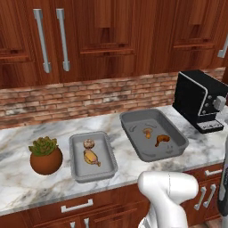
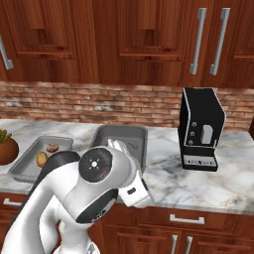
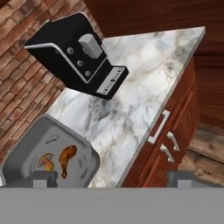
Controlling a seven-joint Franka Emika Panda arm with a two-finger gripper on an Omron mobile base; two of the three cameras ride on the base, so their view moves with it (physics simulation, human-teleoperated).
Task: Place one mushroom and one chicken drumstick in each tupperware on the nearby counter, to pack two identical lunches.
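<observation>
Two grey tupperware trays sit side by side on the marble counter (image 1: 18, 178). In the small tupperware (image 1: 100, 171) lie a mushroom (image 1: 88, 143) and a chicken drumstick (image 1: 91, 158). The wider, deeper tupperware (image 1: 142, 149) to its right holds another mushroom (image 1: 147, 132) and drumstick (image 1: 162, 139). In the hand view this deeper tupperware (image 3: 52, 129) lies at lower left with its drumstick (image 3: 65, 159) and mushroom (image 3: 45, 161). My gripper (image 3: 113, 178) hangs open above the counter's front edge, right of that tray. Its fingertips (image 3: 43, 178) stand far apart with nothing between them.
A black coffee machine (image 1: 200, 100) stands on the counter right of the deeper tray. A round brown plant pot (image 1: 45, 158) sits left of the small tray. Brick wall and upper cabinets back the counter. Drawers with silver handles (image 3: 158, 127) run below its edge.
</observation>
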